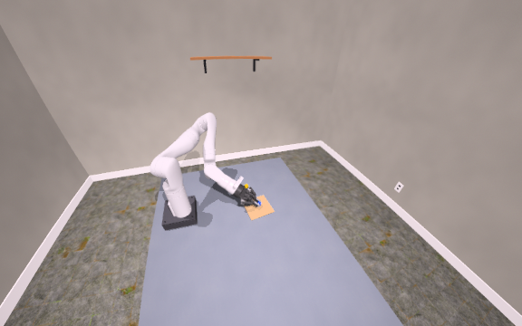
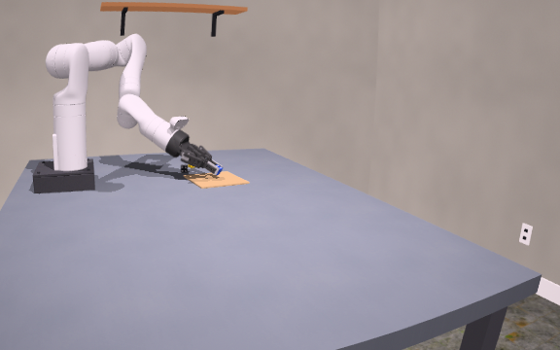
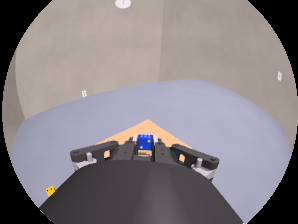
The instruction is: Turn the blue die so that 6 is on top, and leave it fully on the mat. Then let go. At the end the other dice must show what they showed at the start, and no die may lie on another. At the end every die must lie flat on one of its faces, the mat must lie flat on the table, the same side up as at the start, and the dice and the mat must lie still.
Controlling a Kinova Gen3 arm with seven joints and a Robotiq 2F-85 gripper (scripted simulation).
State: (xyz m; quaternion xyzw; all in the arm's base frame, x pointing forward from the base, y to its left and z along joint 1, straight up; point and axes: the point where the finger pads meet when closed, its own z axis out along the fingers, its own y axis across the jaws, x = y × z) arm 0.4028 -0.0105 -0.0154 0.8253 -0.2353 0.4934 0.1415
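My gripper is shut on the blue die and holds it low over the middle of the tan mat. In the exterior view the gripper slants down with the blue die at its tips, just above the mat. In the wrist view the blue die sits between the fingers with the mat behind it. I cannot read which face is up. A yellow die lies behind the gripper, off the mat. A black die lies on the table beside the mat's back-left edge.
The arm's base stands at the table's back left. The yellow die also shows at the lower left of the wrist view. A wooden shelf hangs on the far wall, well above.
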